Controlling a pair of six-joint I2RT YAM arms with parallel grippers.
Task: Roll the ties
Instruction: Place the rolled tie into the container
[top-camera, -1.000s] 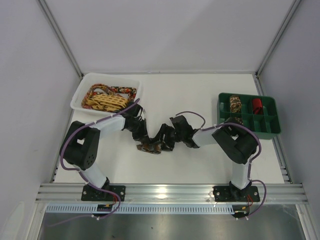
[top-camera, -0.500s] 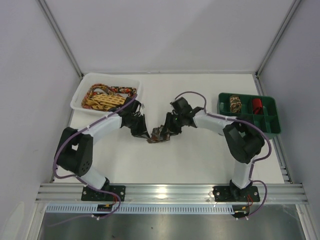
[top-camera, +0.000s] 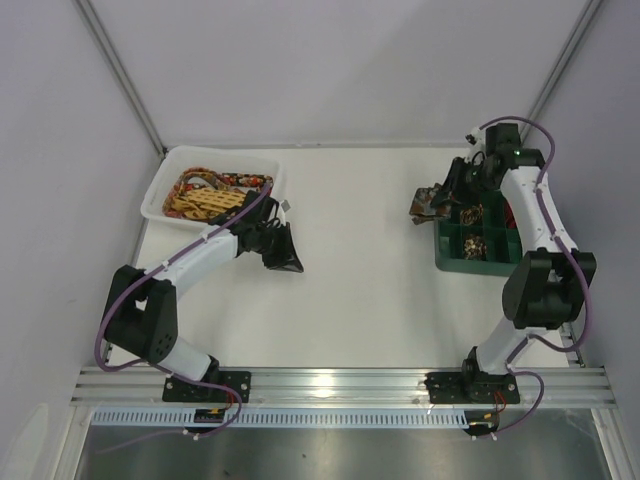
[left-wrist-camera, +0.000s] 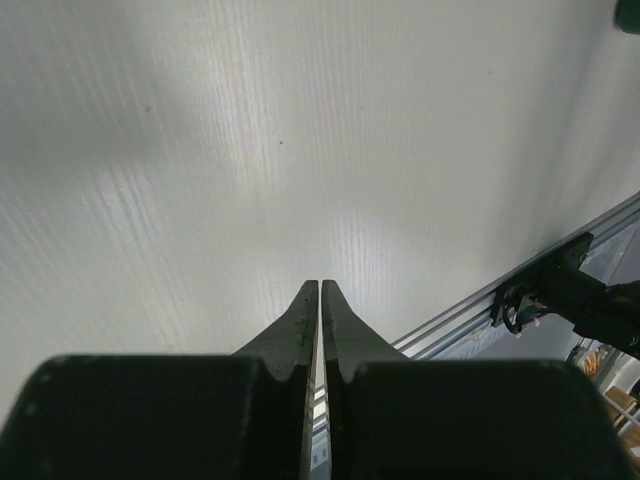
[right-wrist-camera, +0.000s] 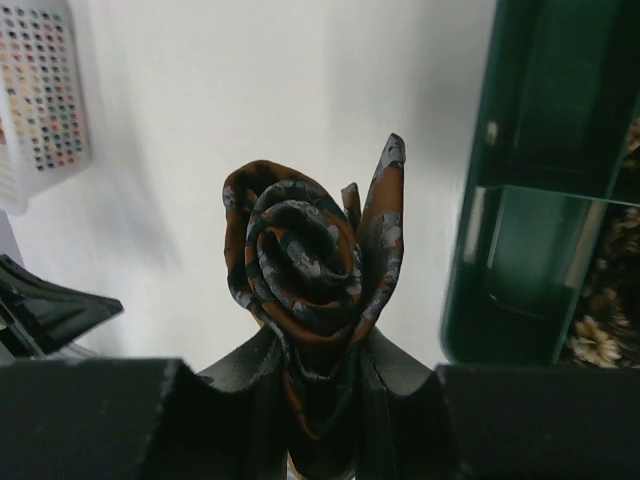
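A rolled dark brown and orange mottled tie (right-wrist-camera: 303, 262) sits pinched between the fingers of my right gripper (right-wrist-camera: 322, 365), its loose tip sticking up. From above, this coil (top-camera: 424, 205) hangs in my right gripper (top-camera: 438, 200) just left of the green tray (top-camera: 500, 262). Three rolled ties (top-camera: 470, 214) lie in the tray's compartments. More ties (top-camera: 212, 203), unrolled, fill the white basket (top-camera: 160, 195). My left gripper (top-camera: 287, 258) hovers over bare table near the basket, shut and empty (left-wrist-camera: 320, 287).
The green tray's wall (right-wrist-camera: 520, 190) stands close on the right of the held coil. The white basket (right-wrist-camera: 38, 95) shows far left in the right wrist view. A metal rail (top-camera: 340, 382) runs along the near table edge.
My right gripper closed on the rolled tie at the table's middle and carried it right and back to the green tray. My left gripper let go of it and stayed near the basket.
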